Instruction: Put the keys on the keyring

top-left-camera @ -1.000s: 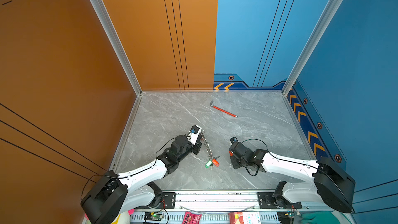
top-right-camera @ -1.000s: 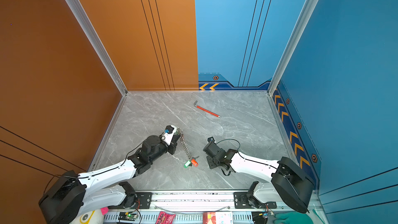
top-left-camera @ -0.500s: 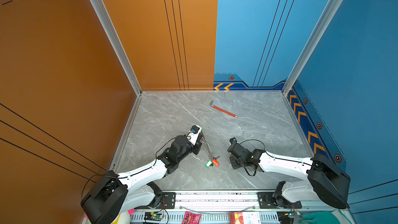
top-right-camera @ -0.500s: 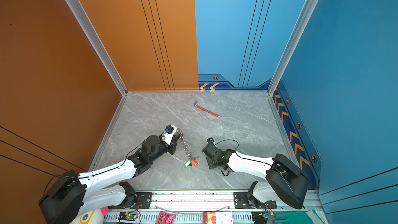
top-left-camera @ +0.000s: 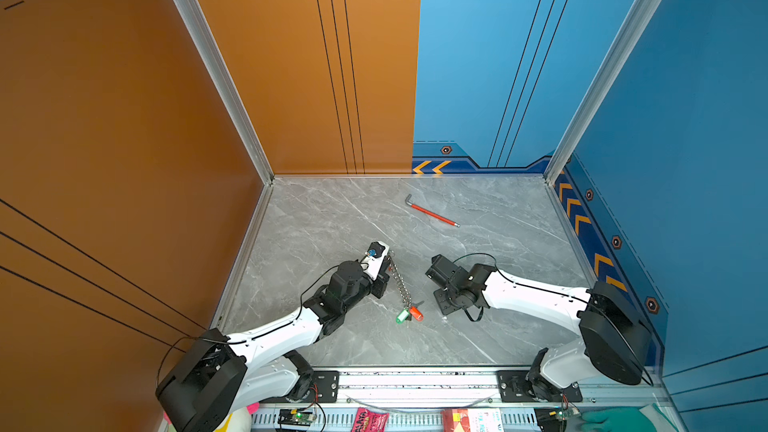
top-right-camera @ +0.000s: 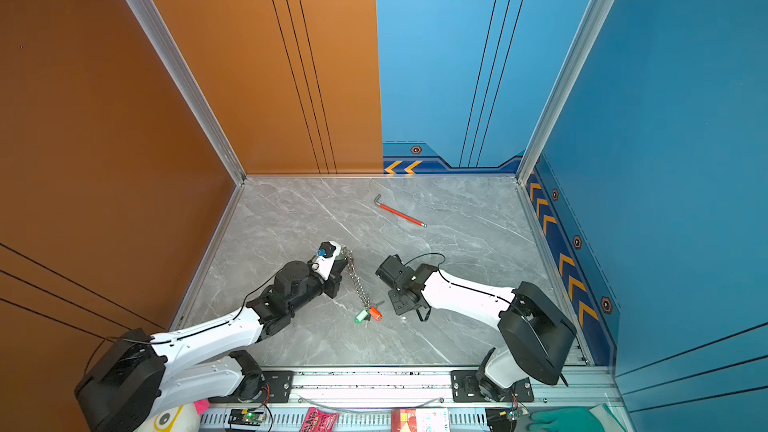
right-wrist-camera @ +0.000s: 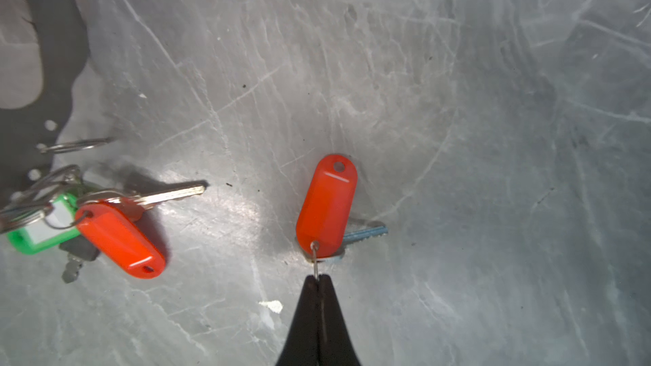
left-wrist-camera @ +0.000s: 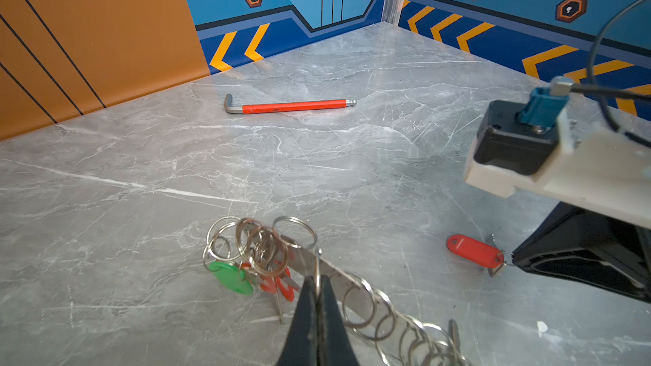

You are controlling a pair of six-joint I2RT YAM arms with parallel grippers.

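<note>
Left gripper (left-wrist-camera: pixel 317 285) clenched on the keyring (left-wrist-camera: pixel 354 288), tagged keys (right-wrist-camera: pixel 119 237) attached. Right gripper (right-wrist-camera: pixel 318 281) pinches the ring of a loose orange-tagged key (right-wrist-camera: pixel 327 205) lying on the table (right-wrist-camera: pixel 475 128).

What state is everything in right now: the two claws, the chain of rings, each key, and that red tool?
left gripper: shut on the keyring.
right gripper: shut on the loose orange-tagged key, by its wire loop.
keyring: held by one ring, key end on the table.
loose orange-tagged key: flat on the table, off the keyring.
green-tagged key: on the keyring.
second orange-tagged key: on the keyring.
hex wrench: lying untouched, far back.
</note>
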